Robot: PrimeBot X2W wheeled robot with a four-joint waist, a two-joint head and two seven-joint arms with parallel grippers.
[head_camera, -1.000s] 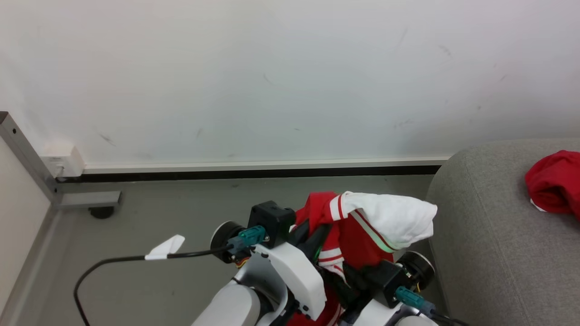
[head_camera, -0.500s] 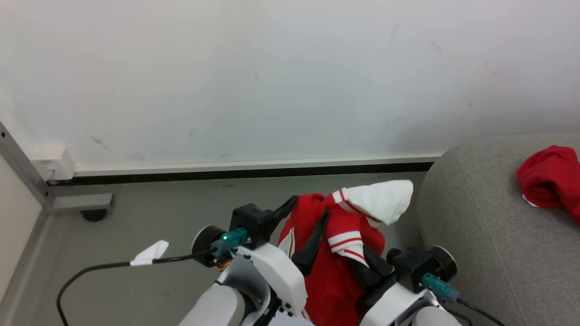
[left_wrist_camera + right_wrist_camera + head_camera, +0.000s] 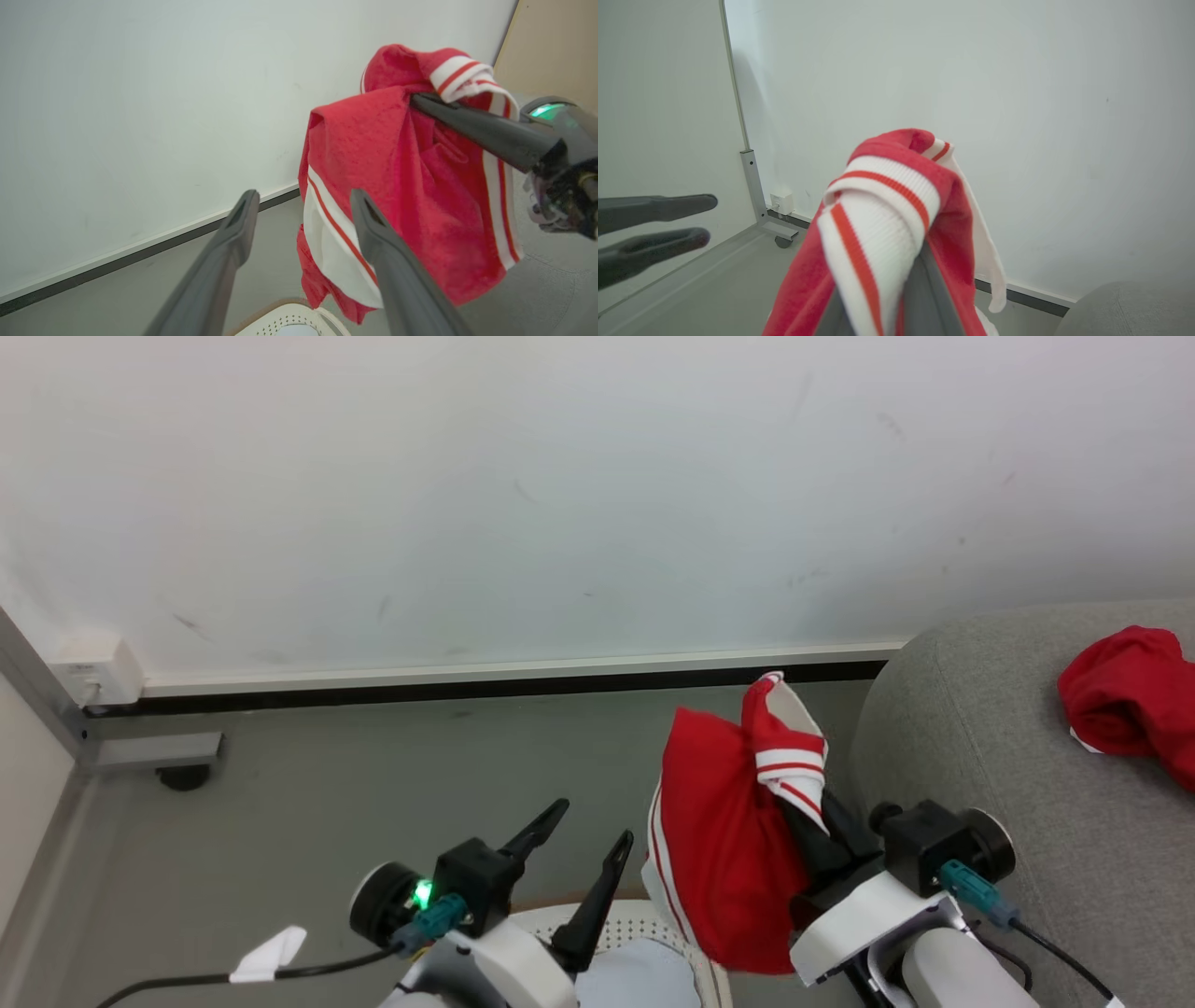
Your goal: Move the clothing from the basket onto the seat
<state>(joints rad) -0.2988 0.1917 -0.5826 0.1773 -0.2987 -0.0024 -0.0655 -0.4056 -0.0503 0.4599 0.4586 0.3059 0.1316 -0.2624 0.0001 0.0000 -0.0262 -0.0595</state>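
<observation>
A red garment with white stripes (image 3: 724, 840) hangs in the air, and my right gripper (image 3: 798, 798) is shut on its striped cuff, just left of the grey seat (image 3: 980, 737). The right wrist view has that cuff (image 3: 882, 210) draped over my fingers (image 3: 920, 289). My left gripper (image 3: 583, 835) stands open and empty, left of the garment and apart from it. In the left wrist view the garment (image 3: 402, 186) hangs to the right of my open fingers (image 3: 247, 205). Below lies the white basket (image 3: 653, 926) with a pale bluish cloth (image 3: 635, 980). Another red garment (image 3: 1130, 700) lies on the seat.
A white wall with a dark baseboard (image 3: 513, 689) runs across the back. At far left stand a metal frame leg on a caster (image 3: 182, 775) and a small white box (image 3: 89, 677). A black cable with a white tag (image 3: 266, 957) trails from my left wrist over the grey floor.
My left gripper has let go of the garment and dropped away to the left, open. My right gripper has carried the garment rightward, toward the seat. The head camera has also shifted.
</observation>
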